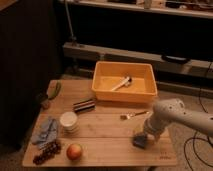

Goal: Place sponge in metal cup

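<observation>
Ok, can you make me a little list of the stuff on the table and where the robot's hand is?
table: wooden
gripper: low at the front right, right over the sponge; whether it touches is unclear
sponge: bluish, on the table near the front right edge
cup: pale, upright, left of middle, well apart from the sponge
bin: yellow, at the back, a utensil inside
front left: grapes, round fruit, blue cloth
job: sponge not in the cup yet

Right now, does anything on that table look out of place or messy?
Nothing spilled or broken. The blue cloth lies crumpled near the left edge of the table. The hand is at the sponge, front right.
</observation>
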`<control>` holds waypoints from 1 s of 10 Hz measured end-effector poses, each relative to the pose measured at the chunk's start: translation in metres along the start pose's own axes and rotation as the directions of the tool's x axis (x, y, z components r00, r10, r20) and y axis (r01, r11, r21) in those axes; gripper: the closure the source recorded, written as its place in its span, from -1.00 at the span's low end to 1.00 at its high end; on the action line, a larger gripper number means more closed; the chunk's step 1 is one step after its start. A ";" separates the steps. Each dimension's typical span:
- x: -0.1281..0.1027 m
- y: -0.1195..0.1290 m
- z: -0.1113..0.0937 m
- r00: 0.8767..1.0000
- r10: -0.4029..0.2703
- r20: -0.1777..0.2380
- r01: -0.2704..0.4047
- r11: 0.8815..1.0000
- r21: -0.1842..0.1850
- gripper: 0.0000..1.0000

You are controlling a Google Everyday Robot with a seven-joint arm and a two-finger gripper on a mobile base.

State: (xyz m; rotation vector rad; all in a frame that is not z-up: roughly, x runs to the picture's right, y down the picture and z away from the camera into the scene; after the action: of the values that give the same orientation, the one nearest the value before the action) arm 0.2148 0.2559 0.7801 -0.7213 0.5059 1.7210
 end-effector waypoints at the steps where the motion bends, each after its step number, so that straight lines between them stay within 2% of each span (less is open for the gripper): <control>1: -0.001 0.004 0.001 1.000 -0.008 -0.002 0.008 1.000 0.000 -0.42; 2: -0.002 0.008 0.003 1.000 -0.018 -0.005 0.018 1.000 0.001 -0.39; 6: -0.002 0.023 0.014 0.998 -0.045 -0.035 0.046 0.999 0.028 0.38; 8: -0.001 0.022 0.017 0.999 -0.034 -0.043 0.036 0.998 0.047 0.78; 10: -0.001 0.021 0.016 0.999 -0.032 -0.043 0.034 0.998 0.047 1.00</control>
State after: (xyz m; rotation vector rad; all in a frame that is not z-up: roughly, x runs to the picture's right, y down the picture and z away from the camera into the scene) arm 0.1909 0.2606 0.7919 -0.7293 0.5599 1.6607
